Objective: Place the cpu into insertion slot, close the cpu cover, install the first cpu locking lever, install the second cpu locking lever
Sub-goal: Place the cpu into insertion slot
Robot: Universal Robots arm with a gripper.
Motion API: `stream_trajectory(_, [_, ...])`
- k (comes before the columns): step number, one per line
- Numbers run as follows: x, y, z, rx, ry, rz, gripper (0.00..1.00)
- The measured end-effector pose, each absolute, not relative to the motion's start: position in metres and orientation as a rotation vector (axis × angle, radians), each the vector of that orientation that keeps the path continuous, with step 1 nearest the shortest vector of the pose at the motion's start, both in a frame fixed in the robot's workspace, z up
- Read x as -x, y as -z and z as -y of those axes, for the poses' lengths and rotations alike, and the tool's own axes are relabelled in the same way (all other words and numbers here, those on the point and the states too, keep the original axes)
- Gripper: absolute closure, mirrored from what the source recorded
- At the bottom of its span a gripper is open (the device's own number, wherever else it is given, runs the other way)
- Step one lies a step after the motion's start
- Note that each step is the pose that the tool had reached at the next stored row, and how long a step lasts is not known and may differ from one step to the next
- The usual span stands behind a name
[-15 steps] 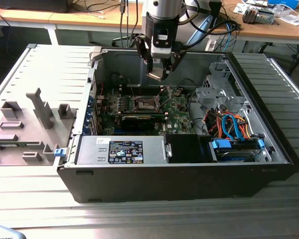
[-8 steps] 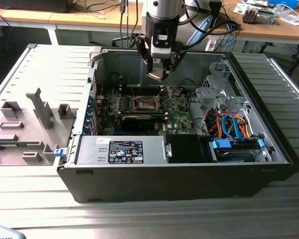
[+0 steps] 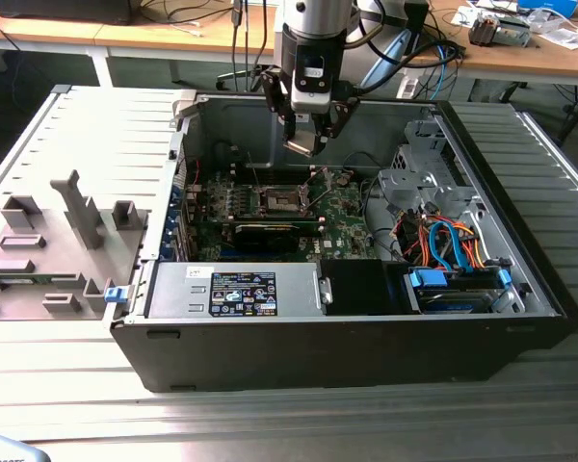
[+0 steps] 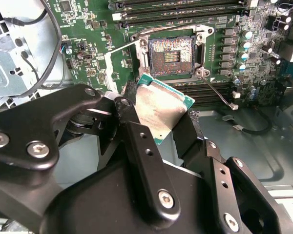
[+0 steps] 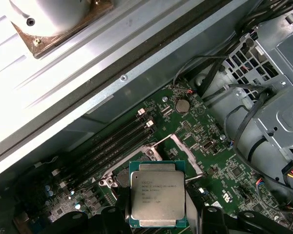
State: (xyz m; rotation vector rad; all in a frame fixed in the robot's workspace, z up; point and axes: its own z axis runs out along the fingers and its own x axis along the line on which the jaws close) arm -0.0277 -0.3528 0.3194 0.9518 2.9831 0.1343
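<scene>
Above the motherboard [image 3: 347,207], the gripper [image 3: 304,142] clasps the cpu [image 5: 157,197] clear of the bare slot [image 4: 172,51], so none of the four steps is finished yet.

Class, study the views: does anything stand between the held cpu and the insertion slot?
Nothing visible does. The gripper holds the cpu above the board, and the insertion slot lies uncovered, its contacts exposed.
</scene>
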Motion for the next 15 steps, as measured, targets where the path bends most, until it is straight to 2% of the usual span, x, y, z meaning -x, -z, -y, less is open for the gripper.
stream_trajectory(15, [0.0277, -0.3189, 0.3528, -0.968, -0.134, -2.977, 0.46])
